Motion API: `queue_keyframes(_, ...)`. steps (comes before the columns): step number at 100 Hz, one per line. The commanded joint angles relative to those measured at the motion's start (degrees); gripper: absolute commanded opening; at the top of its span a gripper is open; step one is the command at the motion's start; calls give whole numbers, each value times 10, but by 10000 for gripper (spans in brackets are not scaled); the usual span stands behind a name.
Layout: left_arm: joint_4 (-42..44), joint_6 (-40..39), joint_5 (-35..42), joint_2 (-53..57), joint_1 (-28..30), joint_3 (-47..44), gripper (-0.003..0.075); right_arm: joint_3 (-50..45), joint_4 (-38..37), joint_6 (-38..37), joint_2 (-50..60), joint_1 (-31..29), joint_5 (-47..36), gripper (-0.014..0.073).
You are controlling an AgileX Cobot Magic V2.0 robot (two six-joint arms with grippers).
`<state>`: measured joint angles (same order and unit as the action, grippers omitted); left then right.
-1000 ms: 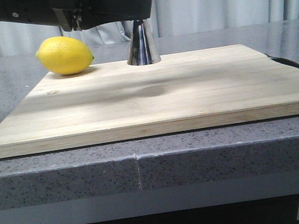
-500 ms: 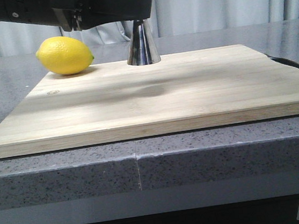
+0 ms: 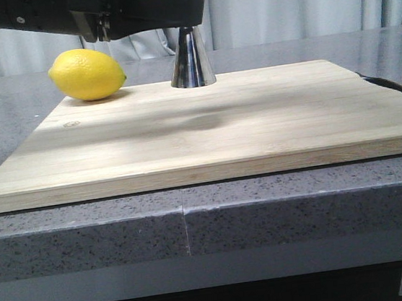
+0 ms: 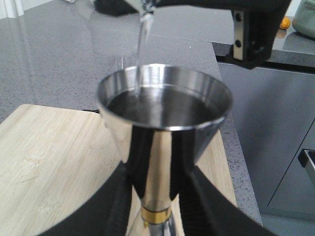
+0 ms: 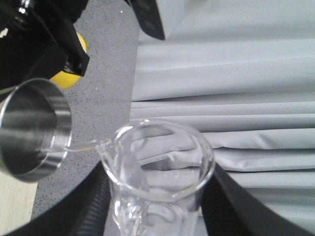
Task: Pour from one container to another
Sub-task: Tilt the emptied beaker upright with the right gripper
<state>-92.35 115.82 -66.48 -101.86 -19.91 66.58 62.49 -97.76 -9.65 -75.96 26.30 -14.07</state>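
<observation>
The steel jigger (image 4: 165,123) is held in the air above the cutting board (image 3: 205,124). My left gripper (image 4: 157,196) is shut on the jigger just above its gold waist. In the front view only the jigger's lower cone (image 3: 191,61) shows under my black left gripper (image 3: 185,20). The clear glass beaker (image 5: 157,167) is tilted, and my right gripper (image 5: 157,209) is shut on it. A thin stream of clear liquid runs from its lip (image 5: 106,143) into the jigger's cup (image 5: 34,130), which holds liquid. The right gripper is out of the front view.
A yellow lemon (image 3: 87,74) lies at the board's back left corner, close to the jigger. The board rests on a grey speckled counter (image 3: 302,211). Grey curtains (image 3: 300,1) hang behind. A dark handle (image 3: 386,84) shows at the board's right edge.
</observation>
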Motion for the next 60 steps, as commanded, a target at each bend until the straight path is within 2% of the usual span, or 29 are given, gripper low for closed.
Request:
queue_keyframes(1,-44,1,-60,22,-5,18,189,22,6,2,16,1,5,163)
queue_keyframes(32,-44,1,-60,22,-5,18,189,22,17,-6,16,1,5,162)
queue_keyframes(60,-44,1,-58,22,-5,18,189,22,111,-15,17,1,1,162)
